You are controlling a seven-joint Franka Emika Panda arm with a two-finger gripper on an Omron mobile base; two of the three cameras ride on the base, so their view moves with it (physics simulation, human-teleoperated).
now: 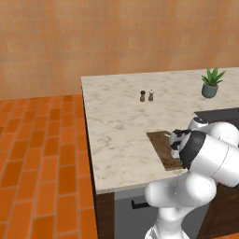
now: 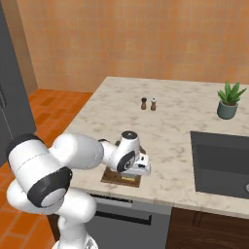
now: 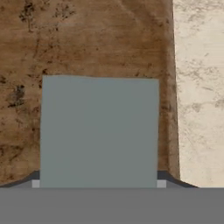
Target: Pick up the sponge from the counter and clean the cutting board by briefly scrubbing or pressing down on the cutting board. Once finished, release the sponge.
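No writing or label can be read anywhere. The sponge [image 3: 99, 131], a plain grey-blue square, lies flat on the mottled dark brown cutting board [image 3: 87, 39] at the centre of the hand view. The gripper [image 2: 138, 168] hangs low over the board near the counter [image 2: 175, 131] front edge; whether it grips, I cannot tell.
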